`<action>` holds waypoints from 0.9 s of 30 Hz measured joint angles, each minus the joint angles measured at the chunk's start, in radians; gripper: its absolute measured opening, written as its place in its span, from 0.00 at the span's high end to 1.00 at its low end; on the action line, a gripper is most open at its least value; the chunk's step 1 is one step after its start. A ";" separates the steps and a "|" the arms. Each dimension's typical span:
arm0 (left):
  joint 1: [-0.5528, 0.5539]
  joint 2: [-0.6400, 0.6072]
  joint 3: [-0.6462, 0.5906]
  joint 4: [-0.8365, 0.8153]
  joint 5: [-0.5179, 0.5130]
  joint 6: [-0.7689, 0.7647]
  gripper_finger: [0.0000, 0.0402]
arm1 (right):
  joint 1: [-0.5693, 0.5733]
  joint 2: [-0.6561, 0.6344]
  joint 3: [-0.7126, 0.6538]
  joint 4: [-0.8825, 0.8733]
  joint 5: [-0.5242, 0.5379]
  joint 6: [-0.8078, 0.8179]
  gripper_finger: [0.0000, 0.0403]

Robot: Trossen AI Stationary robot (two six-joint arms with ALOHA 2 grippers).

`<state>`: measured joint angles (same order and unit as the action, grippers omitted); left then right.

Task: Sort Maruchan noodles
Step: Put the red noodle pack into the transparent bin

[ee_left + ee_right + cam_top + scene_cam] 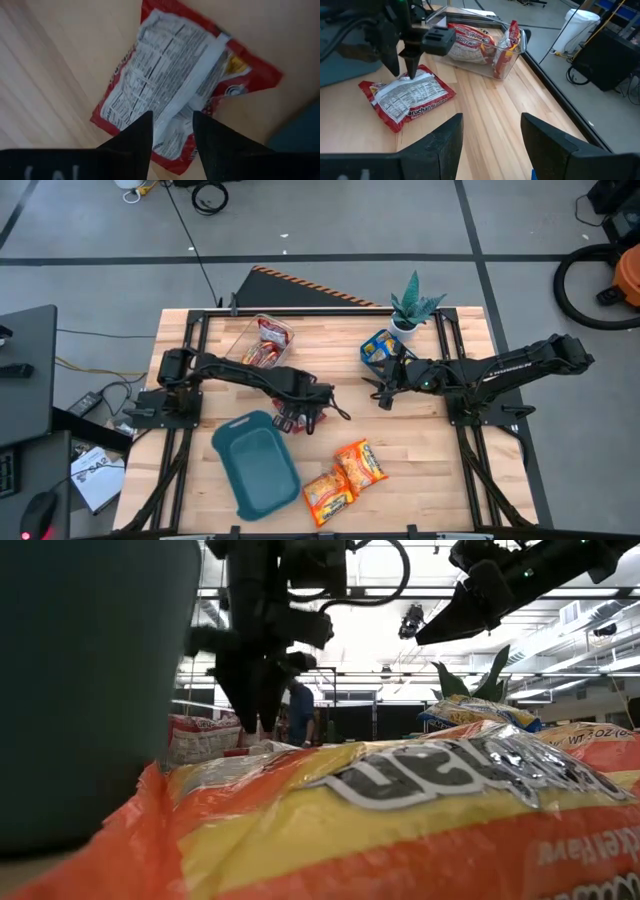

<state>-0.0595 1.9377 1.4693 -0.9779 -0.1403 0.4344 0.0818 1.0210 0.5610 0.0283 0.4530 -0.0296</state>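
A red Maruchan packet (170,75) lies back side up on the wood table, next to the teal tray (255,465). My left gripper (172,116) points down onto it, open, its fingertips at one short end of the packet (407,97). Farther right, my right gripper (492,117) hangs open above the table, with nothing between its fingers. Two orange packets (345,475) lie near the front edge. A blue-and-yellow packet (380,347) lies by the plant. More red packets fill the clear bin (262,340). My left gripper comes from above, pointing down. Its fingertips (145,125) stand on either side of the white back seam (175,107) near one short end of the red packet. Whether they touch the film I cannot tell. The packet lies flat on the table.
A potted plant (413,305) stands at the far right of the table. The clear bin sits at the far edge, left of centre, and the teal tray at the front left. Bare wood lies between the red packet and my right gripper (383,398).
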 joint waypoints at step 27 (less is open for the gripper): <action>0.021 0.121 0.082 -0.001 0.005 0.157 0.67 | 0.000 0.000 0.000 -0.014 -0.003 0.001 0.49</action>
<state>-0.0383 2.0590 1.5509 -0.9791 -0.1353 0.5915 0.0818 1.0210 0.5610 0.0145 0.4500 -0.0288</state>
